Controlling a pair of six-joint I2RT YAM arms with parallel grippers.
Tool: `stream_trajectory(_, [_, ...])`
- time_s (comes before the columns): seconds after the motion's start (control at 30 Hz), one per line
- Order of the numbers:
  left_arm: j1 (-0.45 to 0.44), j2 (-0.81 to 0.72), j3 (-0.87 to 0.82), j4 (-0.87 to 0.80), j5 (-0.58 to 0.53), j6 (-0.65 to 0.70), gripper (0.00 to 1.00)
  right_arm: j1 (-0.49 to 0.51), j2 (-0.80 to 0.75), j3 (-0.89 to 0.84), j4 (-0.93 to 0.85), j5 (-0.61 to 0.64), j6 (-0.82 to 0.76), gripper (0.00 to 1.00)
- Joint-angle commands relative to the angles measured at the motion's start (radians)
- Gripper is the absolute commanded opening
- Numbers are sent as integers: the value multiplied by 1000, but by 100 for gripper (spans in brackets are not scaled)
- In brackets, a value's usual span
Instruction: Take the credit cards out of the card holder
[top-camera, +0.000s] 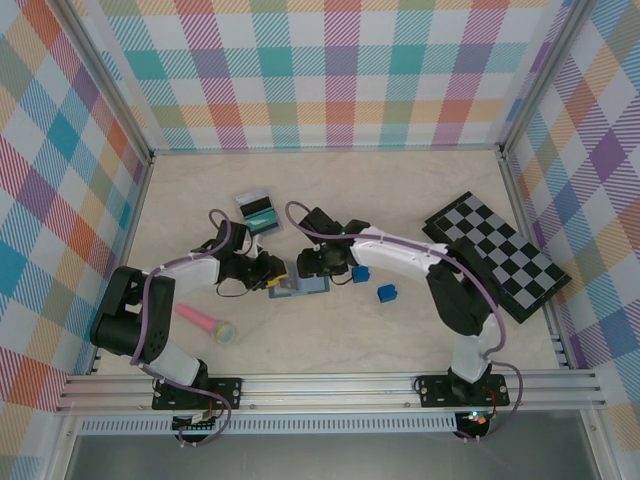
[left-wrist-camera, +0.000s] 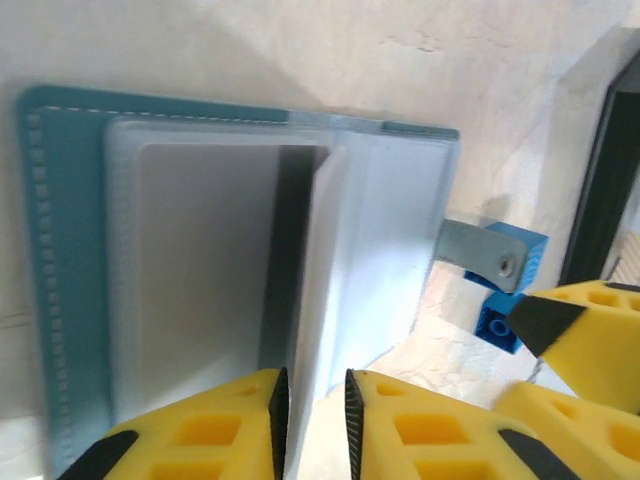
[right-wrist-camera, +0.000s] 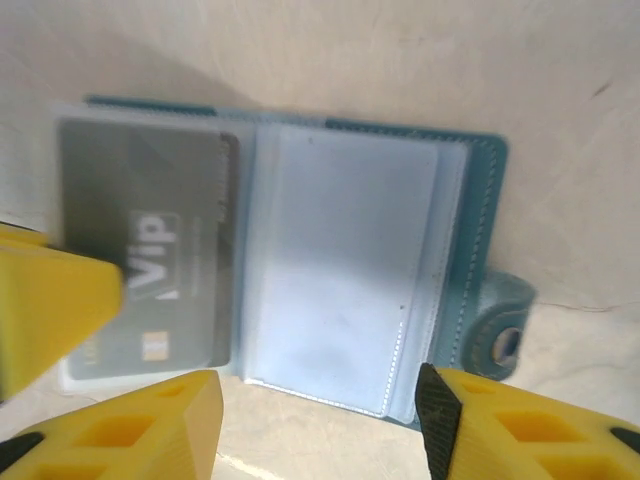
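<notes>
A pale, marbled table (top-camera: 400, 190) is seen, with a slate-blue card holder (top-camera: 305, 287) laid open on it near the middle. A blue cube (top-camera: 361, 273) is set just right of the card holder, a second blue cube (top-camera: 387, 293) a little further right and nearer, and a black-and-grey checkerboard (top-camera: 495, 253) is laid askew well to its right. A teal-green card (top-camera: 261, 213) is found beyond the card holder to its left, and a pink toy (top-camera: 205, 322) with a pale-blue tip is laid to its near left.

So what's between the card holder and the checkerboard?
In the top external view: one blue cube nearer the card holder, a second blue cube beyond, right arm overhead.
</notes>
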Motion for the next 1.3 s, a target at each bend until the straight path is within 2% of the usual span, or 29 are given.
stream_trajectory(0.0, [-42, -5, 22, 59, 54, -38, 27, -11, -80, -61, 83, 60, 32, 59])
stream_trajectory(0.1, [-94, 4, 57, 60, 45, -59, 31, -24, -133, -116, 113, 90, 47, 62])
stream_trajectory(0.27, [-159, 26, 125, 16, -6, -63, 41, -37, -190, -169, 135, 135, 64, 63])
stream_trajectory(0.37, [-160, 20, 141, 1, -47, -75, 47, -41, -206, -183, 144, 143, 69, 65])
stream_trajectory(0.5, [-149, -14, 158, -83, -137, -65, 50, -42, -198, -173, 145, 116, 40, 65])
stream_trajectory(0.63, [-111, -73, 136, -150, -248, -74, 45, -42, -174, -148, 153, 38, 5, 61])
stream_trajectory(0.73, [-77, -107, 91, -138, -269, -100, 39, -39, -138, -110, 142, -25, -19, 53])
stream_trajectory(0.87, [-61, -112, 44, -89, -243, -128, 30, -28, -71, -40, 112, -84, -40, 38])
stream_trajectory(1.0, [-61, -91, 17, -36, -204, -155, 23, -7, 23, 56, 21, -73, -39, 25])
stream_trajectory(1.13, [-61, -65, 12, -1, -184, -173, 18, -4, 86, 97, -38, -54, -16, 17])
stream_trajectory(1.27, [-62, -33, 9, 35, -157, -186, 15, -14, 123, 109, -77, -41, 13, 14])
